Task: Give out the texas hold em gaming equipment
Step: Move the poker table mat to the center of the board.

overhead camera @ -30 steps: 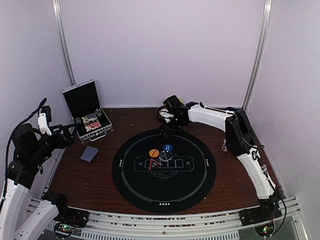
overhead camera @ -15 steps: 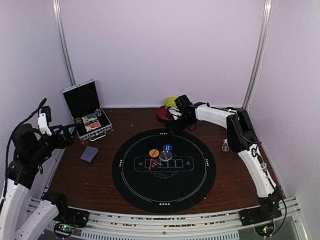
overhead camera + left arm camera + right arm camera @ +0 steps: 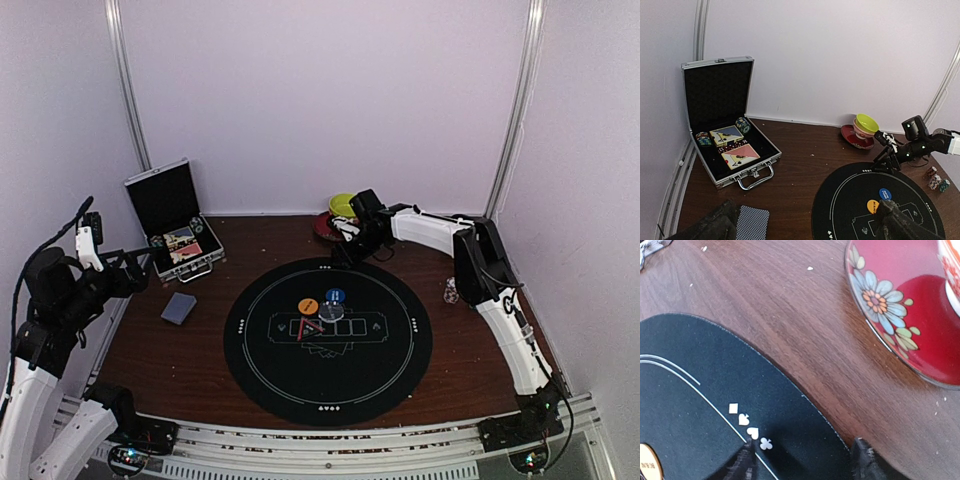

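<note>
An orange button disc (image 3: 308, 305) and a blue one (image 3: 336, 295) lie on the round black mat (image 3: 380, 370), with a grey chip (image 3: 330, 312) and a small red-and-white piece (image 3: 313, 325) beside them. A blue-backed card deck (image 3: 179, 308) lies on the wood left of the mat. A few striped chips (image 3: 450, 292) stand at the right. My right gripper (image 3: 343, 258) is open and empty, low over the mat's far edge (image 3: 805, 467). My left gripper (image 3: 807, 235) is open and empty, held high at the left above the deck (image 3: 751, 222).
An open metal case (image 3: 180, 235) with card packs and chips sits at the back left. A yellow-green bowl (image 3: 343, 205) on a red flowered saucer (image 3: 900, 315) stands just behind my right gripper. Walls close in on three sides.
My right gripper has moved a little right and down to the mat's far edge, uncovering the bowl. The left arm has not moved.
</note>
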Controlling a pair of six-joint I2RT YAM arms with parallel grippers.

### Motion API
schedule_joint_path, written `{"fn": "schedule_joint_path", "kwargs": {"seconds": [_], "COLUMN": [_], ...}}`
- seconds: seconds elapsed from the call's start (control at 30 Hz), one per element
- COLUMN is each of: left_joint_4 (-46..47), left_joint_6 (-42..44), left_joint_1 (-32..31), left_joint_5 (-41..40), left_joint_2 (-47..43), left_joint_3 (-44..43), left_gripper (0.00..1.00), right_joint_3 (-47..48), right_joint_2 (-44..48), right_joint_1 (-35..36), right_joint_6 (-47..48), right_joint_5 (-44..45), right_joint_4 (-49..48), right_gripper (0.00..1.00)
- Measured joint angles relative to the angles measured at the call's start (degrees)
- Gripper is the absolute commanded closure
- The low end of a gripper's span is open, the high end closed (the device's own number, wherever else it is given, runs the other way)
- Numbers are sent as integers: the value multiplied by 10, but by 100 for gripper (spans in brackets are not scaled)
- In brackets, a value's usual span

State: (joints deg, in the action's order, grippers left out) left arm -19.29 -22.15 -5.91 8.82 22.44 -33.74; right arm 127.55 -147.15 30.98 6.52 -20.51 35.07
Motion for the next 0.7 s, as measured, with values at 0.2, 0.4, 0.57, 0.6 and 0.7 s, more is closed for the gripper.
{"fn": "schedule_joint_path", "kwargs": {"seconds": [0.2,0.4,0.57,0.6,0.7], "left_joint_4": [0,0,0,0,0], "left_joint_6": [0,0,0,0,0], "left_joint_1": [1,1,1,1,1], "left_joint_5": [0,0,0,0,0], "left_joint_2": [0,0,0,0,0], "left_joint_3": [0,0,0,0,0], "left_gripper": [2,2,2,2,2], "right_joint_3": [0,0,0,0,0], "right_joint_2": [-1,-2,-2,-2,-2], "right_joint_1": [-2,0,3,3,6], "right_joint_6": [11,28,42,46,48], "right_joint_5": [-1,17,27,28,32], "right_joint_4": [0,0,3,3,3], "right_gripper": [45,54,64,64,69]}}
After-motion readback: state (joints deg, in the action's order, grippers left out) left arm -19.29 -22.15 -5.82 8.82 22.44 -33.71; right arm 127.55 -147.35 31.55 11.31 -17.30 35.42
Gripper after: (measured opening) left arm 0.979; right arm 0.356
